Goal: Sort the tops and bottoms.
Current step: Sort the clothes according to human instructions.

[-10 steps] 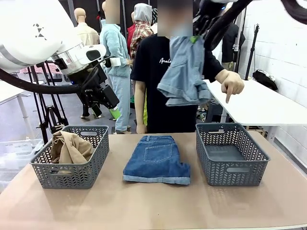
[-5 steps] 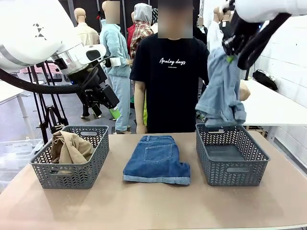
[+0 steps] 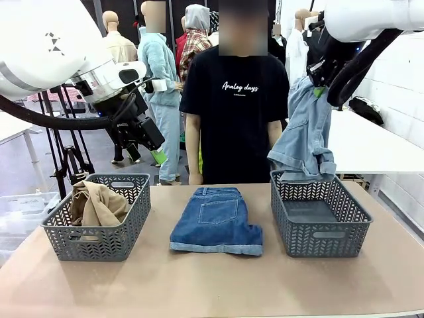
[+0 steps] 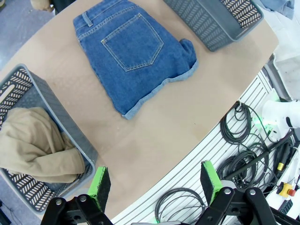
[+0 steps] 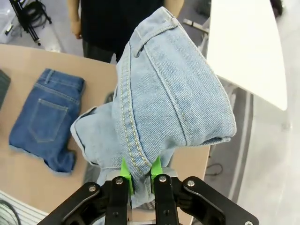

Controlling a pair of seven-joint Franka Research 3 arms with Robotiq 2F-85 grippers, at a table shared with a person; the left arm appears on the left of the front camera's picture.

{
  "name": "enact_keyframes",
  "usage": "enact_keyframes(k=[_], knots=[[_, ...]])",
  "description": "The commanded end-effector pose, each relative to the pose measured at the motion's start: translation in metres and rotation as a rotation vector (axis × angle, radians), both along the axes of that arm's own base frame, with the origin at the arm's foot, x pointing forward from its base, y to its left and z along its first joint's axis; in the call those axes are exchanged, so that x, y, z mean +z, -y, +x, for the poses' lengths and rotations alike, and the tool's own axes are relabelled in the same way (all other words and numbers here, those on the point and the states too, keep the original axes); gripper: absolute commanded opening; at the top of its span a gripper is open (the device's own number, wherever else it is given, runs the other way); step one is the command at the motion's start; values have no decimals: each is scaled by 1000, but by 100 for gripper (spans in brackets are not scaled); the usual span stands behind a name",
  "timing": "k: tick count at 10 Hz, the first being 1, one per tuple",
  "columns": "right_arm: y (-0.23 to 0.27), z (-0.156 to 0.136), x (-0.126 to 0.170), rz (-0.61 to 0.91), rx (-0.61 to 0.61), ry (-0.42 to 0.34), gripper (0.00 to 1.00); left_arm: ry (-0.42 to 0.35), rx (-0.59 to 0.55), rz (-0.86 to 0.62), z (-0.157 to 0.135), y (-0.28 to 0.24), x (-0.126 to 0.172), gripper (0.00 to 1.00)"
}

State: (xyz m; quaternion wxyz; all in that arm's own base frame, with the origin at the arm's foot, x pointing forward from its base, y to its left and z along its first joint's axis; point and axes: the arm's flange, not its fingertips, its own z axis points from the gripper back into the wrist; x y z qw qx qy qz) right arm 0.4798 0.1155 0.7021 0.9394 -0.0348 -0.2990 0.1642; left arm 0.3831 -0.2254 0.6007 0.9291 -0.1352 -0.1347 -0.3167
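Presently: right hand (image 5: 138,174), pinched narrow on the pale denim bottoms (image 5: 173,103), which hang at 2 o'clock in the front view, hem over the far rim of the right basket (image 3: 318,240). Left hand (image 4: 154,183), wide and empty, raised at 10 o'clock. Dark denim shorts (image 3: 217,218), folded flat, bench (image 3: 199,285) centre. Tan top (image 3: 99,204), bunched in the left basket (image 3: 99,244), 8 o'clock.

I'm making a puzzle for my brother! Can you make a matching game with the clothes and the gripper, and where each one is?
1. tan garment
2. dark blue denim shorts
3. pale denim garment
4. left gripper

A. hanging from the shut right gripper
B. open, holding nothing
C. flat on the table
D. in the left grey basket

Pairs: 1-D, 2-C, 3-A, 4-B
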Motion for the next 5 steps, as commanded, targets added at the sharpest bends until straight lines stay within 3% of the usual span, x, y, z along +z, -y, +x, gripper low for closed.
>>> enact_keyframes(k=[1,5], knots=[[0,0,-4,2,-5,-7,0,-1,-9,4,-1,-1,1,100],[29,11,-81,-94,31,-147,0,-1,-9,4,-1,-1,1,100]])
